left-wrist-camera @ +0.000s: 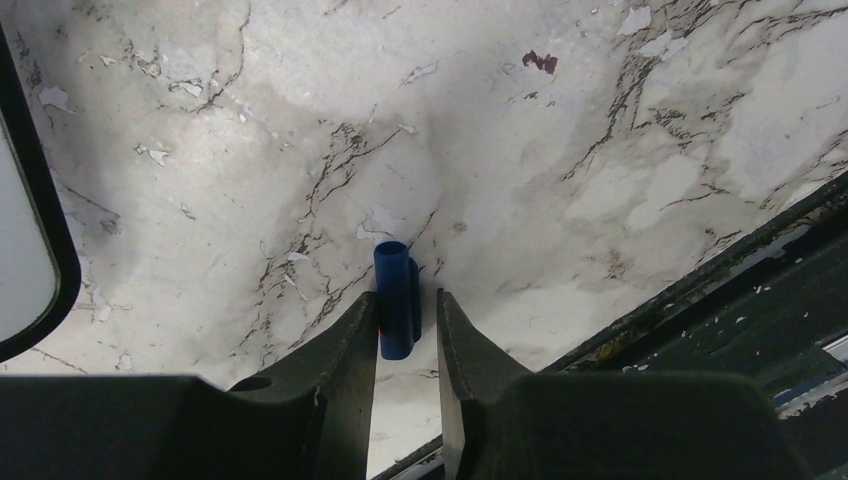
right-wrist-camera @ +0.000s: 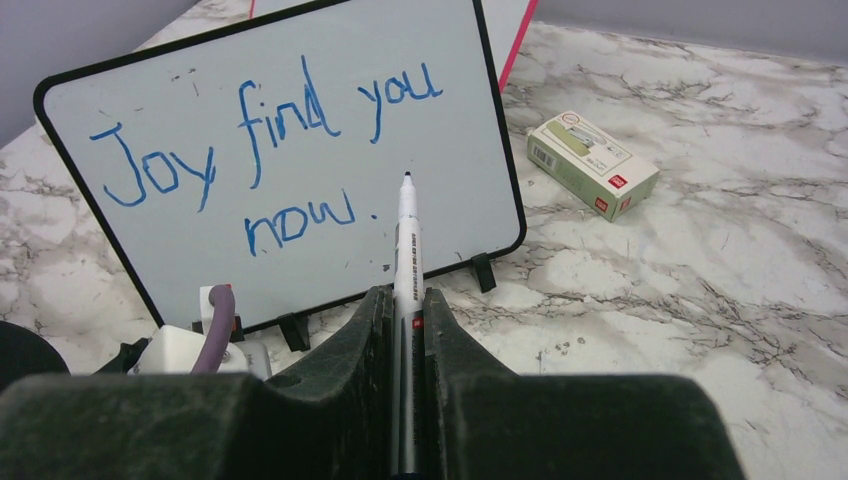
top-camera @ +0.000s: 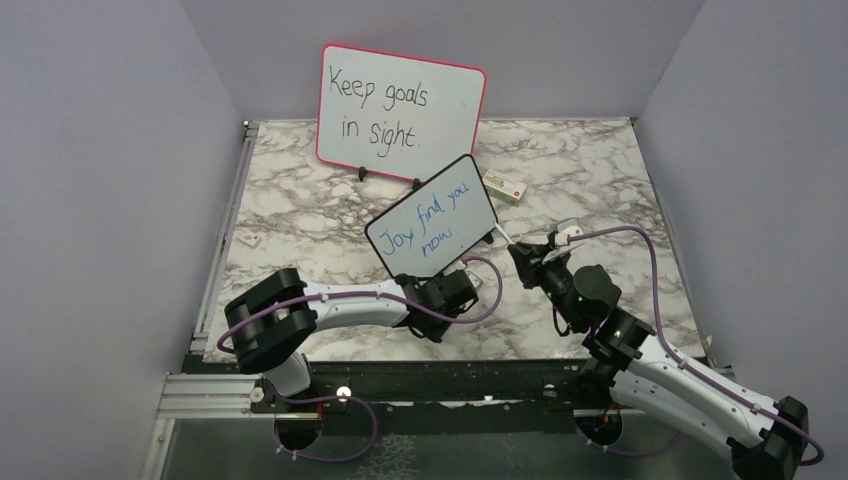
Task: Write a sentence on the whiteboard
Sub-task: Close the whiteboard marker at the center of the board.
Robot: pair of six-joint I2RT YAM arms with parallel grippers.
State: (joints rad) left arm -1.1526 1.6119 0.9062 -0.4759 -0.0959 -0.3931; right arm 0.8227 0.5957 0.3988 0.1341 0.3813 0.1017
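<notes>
Right fingers (right-wrist-camera: 372, 325) grip one marker (right-wrist-camera: 407, 250); left fingers (left-wrist-camera: 352, 345) slack round one cap (left-wrist-camera: 396, 295). We count two boards (whiteboard (top-camera: 475, 215), pink-framed board (top-camera: 450, 125)), one box (top-camera: 505, 186).

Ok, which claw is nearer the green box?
Right. The right claw faces the whiteboard, green box just ahead to its right; the left claw sits low by the whiteboard's near edge.

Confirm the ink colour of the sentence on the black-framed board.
Blue. The sentence shows best in the right wrist view.
</notes>
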